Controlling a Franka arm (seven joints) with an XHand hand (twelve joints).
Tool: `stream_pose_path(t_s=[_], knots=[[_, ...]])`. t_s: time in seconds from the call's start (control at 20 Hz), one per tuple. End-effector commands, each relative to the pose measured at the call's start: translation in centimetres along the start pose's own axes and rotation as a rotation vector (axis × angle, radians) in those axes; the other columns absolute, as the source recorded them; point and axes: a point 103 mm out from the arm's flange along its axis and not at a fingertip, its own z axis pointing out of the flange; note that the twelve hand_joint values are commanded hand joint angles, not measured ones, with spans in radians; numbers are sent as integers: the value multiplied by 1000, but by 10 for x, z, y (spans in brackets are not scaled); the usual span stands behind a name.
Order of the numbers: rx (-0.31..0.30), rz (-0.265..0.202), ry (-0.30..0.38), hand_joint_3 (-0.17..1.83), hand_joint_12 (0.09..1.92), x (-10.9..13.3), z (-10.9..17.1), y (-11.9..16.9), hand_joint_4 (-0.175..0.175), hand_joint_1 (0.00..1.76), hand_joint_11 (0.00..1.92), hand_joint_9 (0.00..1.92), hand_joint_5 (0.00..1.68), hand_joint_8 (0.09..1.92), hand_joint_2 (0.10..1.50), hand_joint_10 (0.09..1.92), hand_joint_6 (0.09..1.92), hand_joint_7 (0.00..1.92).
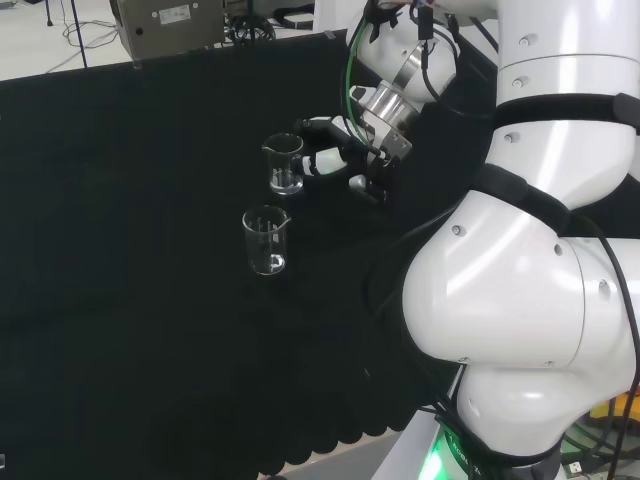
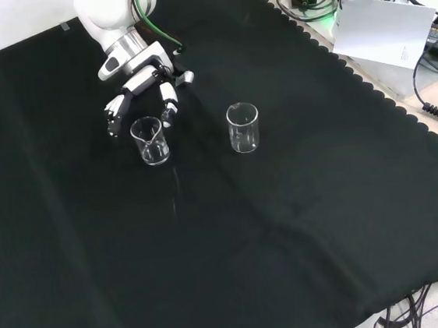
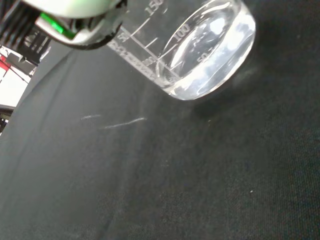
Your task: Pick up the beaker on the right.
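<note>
Even bright light; glare on beaker, hand blurred

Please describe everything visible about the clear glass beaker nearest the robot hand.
The clear glass beaker stands upright on the black cloth, apparently empty, with a pour spout and printed white graduation marks. It is the left of two beakers in the front view. The robot hand hovers just behind it, fingers spread to either side; contact isn't evident.
</note>
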Motion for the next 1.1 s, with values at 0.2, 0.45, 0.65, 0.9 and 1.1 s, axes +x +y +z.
stream_pose_path(t_s=[0.2,0.45,0.65,0.9,1.1], knots=[[31,-73,-20,649,1399,26,30,14,-48,893,0,385,583,676,503,644,106,260],[22,-79,-4,647,1398,27,28,13,-50,892,0,386,554,671,501,639,100,254],[4,-75,4,639,1397,27,32,17,-48,898,6,405,573,668,506,626,148,272],[-14,-69,-14,626,1397,11,6,5,-41,939,38,461,527,669,522,599,820,316],[7,-57,-12,633,1398,22,25,15,-38,958,52,479,600,682,524,606,1032,330]])
